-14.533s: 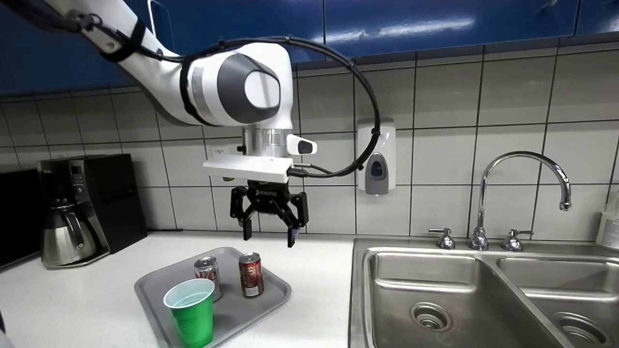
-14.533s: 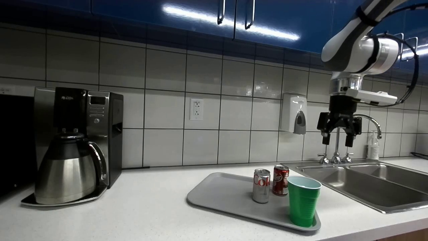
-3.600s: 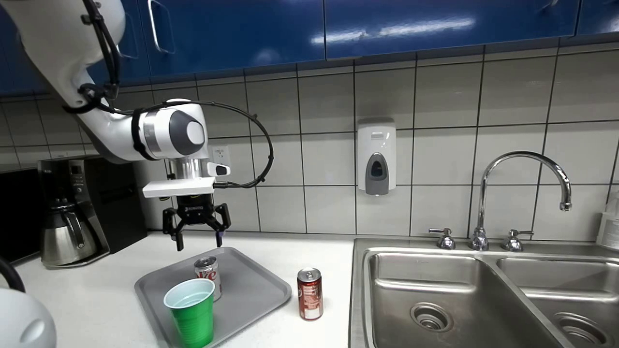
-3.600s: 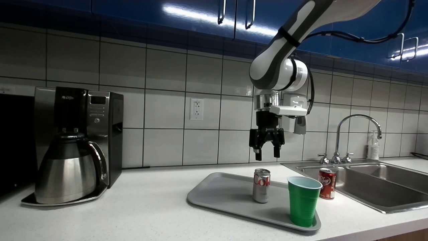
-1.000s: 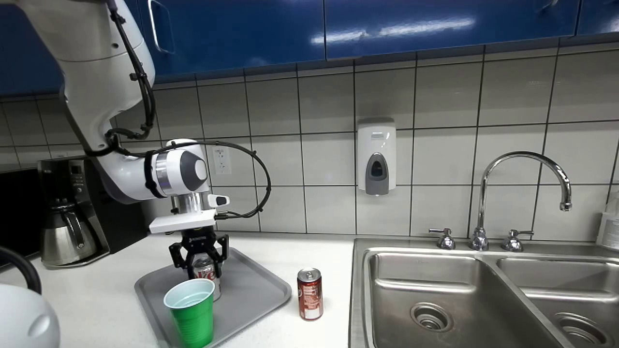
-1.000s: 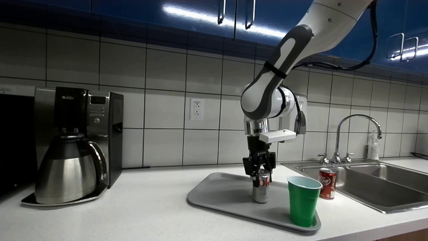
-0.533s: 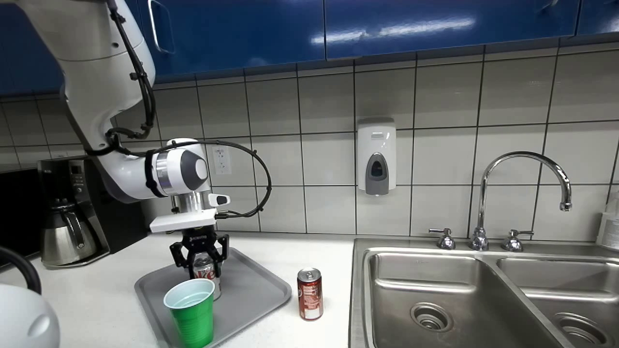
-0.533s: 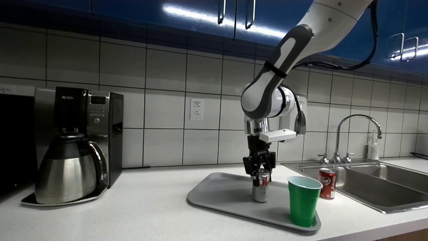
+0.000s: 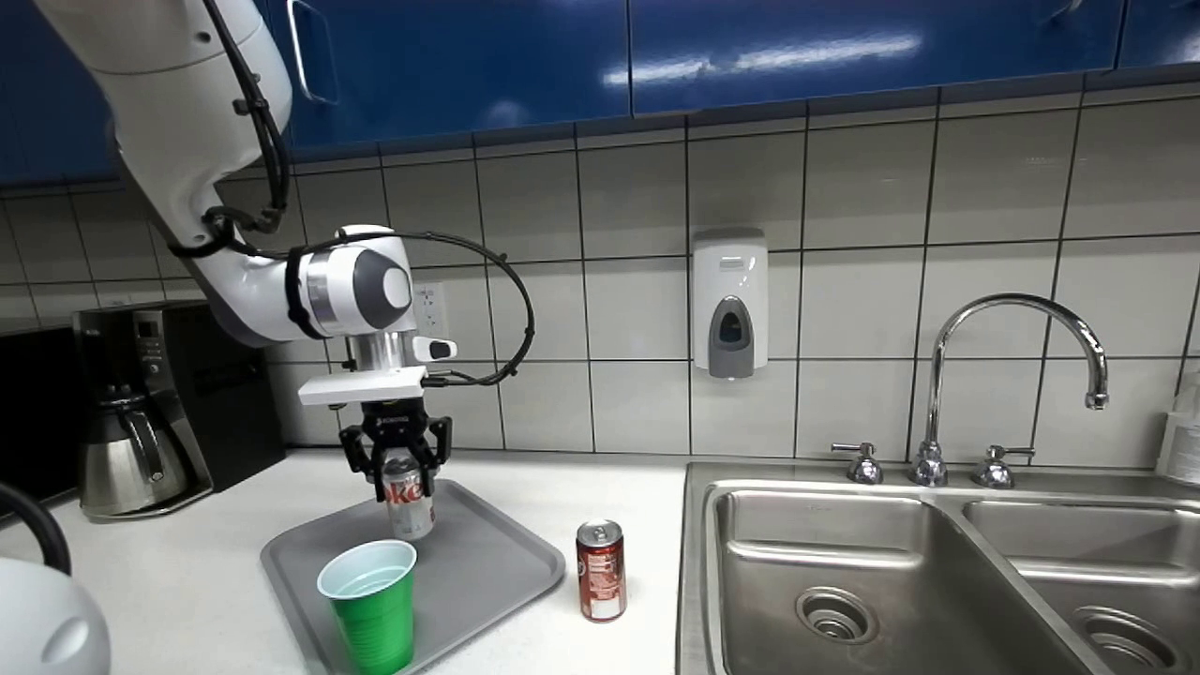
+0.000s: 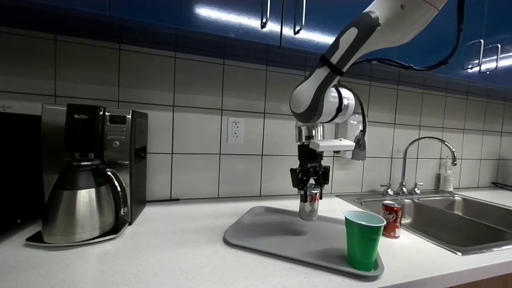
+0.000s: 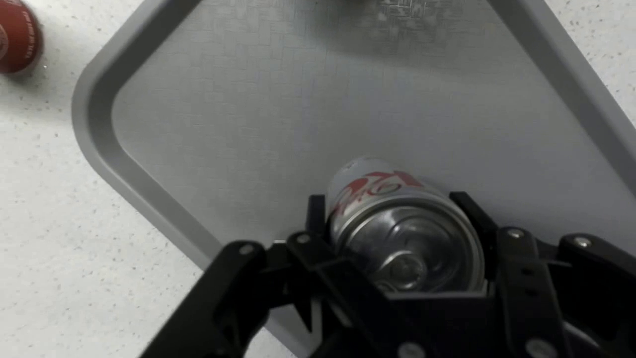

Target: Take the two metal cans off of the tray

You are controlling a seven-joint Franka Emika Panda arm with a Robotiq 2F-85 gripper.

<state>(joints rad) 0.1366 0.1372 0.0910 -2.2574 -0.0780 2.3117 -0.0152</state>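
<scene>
My gripper (image 9: 404, 489) is shut on the silvery can (image 9: 410, 520), one black finger on each side of its upper part. In an exterior view this can (image 10: 309, 212) hangs slightly tilted above the grey tray (image 10: 264, 228), with a faint shadow below it. The wrist view shows the can's silver top (image 11: 407, 243) between the fingers, with the tray (image 11: 223, 124) beneath. The dark red can (image 9: 601, 572) stands upright on the white counter, off the tray, between tray and sink. At the wrist view's upper left corner, part of the red can (image 11: 17, 40) shows.
A green cup (image 9: 370, 609) stands on the tray near one corner, close to the held can. The steel sink (image 9: 834, 562) lies beyond the red can. A coffee maker (image 10: 96, 176) stands at the back; a soap dispenser (image 9: 730, 305) hangs on the tiled wall.
Within the last second the jaws closed on the silvery can, and gripper and can rose off the tray. Much earlier the red can stood on the tray; now it is on the counter.
</scene>
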